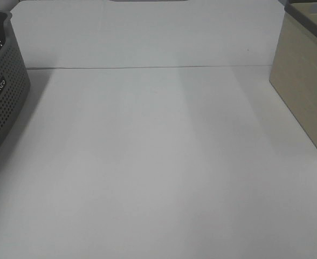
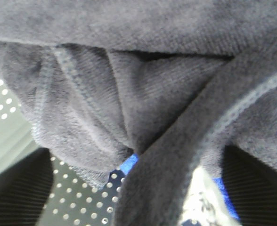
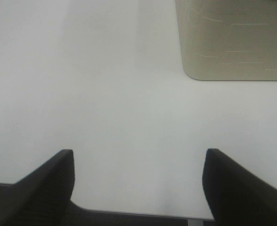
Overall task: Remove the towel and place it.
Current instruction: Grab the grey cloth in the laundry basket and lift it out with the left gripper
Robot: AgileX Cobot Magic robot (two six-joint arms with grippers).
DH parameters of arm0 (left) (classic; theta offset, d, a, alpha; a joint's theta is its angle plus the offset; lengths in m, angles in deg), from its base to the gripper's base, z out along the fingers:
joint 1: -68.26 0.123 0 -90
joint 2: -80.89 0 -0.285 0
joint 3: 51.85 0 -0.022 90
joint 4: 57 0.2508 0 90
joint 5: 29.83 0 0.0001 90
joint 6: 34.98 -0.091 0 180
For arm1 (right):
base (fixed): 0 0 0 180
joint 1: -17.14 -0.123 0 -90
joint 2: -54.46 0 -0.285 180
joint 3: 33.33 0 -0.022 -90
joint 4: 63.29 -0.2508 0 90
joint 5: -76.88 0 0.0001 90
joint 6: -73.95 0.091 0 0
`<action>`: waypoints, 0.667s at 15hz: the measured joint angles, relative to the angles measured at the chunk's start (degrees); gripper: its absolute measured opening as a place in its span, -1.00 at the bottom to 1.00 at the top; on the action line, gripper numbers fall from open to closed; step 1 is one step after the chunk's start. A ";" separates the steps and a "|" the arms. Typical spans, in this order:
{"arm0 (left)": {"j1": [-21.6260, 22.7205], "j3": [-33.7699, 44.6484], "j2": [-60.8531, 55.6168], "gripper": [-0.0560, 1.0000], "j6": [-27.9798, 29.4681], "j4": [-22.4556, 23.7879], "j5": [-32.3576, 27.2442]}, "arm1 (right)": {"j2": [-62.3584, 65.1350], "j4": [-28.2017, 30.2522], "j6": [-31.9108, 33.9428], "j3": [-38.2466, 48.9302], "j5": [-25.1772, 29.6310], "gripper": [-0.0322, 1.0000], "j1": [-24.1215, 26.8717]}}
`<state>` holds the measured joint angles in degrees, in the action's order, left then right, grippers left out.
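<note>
Left wrist, left jaws apart around plush hemmed towel [image 2: 152,94], right jaws apart

Basket [image 1: 2,91] is sitting at the left edge of the table [image 1: 158,172], bin [image 1: 304,91] is standing at the right, well apart; towel [image 2: 138,70] is lying bunched inside the basket.

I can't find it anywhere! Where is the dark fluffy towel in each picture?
Exterior high: not in it.
Left wrist: the dark charcoal terry-cloth towel fills most of the picture, bunched in folds.
Right wrist: not in it.
Shared landmark: the grey perforated plastic basket, at the high view's left edge, shows its holes past the towel in the left wrist view.
</note>
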<state>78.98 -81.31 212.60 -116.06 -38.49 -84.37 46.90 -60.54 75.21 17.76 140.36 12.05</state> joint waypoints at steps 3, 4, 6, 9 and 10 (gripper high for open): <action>0.00 0.00 0.00 -0.11 0.00 0.00 0.11 | 0.00 0.00 0.00 0.00 0.00 0.51 0.00; 0.00 -0.23 0.00 -0.78 1.89 0.00 -0.63 | 0.00 0.00 0.00 0.00 0.00 0.51 0.00; 0.00 -0.29 0.00 -0.89 4.98 -0.34 -1.09 | 0.00 0.00 0.00 0.00 0.00 0.51 0.00; 0.00 -0.34 0.00 -0.89 9.22 -0.34 -1.15 | 0.00 0.00 0.00 0.00 0.00 0.51 0.00; -0.23 -0.57 -0.29 -0.89 11.97 -0.23 -1.38 | 0.00 0.00 0.00 0.00 0.00 0.51 0.00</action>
<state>78.75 -81.89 212.32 -104.08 -38.72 -85.75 46.90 -60.54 75.21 17.76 140.36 12.05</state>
